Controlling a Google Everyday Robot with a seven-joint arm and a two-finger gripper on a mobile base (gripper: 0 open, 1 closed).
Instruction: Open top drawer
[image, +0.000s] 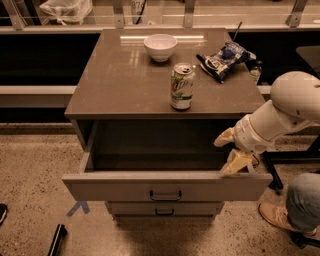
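Out in front of the cabinet: we see the top drawer (165, 187) pulled well forward, its plain grey inside open to view.
Handle: the small dark bar (165, 196) sits at the centre of the front panel, and nothing is on it.
Done: we judge the opening as good as finished, because the drawer stands far out from under the worktop (125, 85).
Left: at most a last bit of travel, if the slide has any more to give, and then getting the tool clear.
Tool: the tool (231, 150) is at the drawer's right end, well away from the handle. Its two pale fingers are spread apart and grip nothing.
Fingers: one points into the drawer's inside and the other hangs down at the front panel's right top edge. We cannot tell whether that one touches the panel.
Arm: the white arm (285, 110) reaches in from the right, sloping down and leftward to the wrist beside the cabinet.
Worktop: a can (181, 86) stands near the front edge, with a bowl (160, 47) and a snack bag (223, 59) further back.
Below: a narrower drawer (165, 208) is shut.
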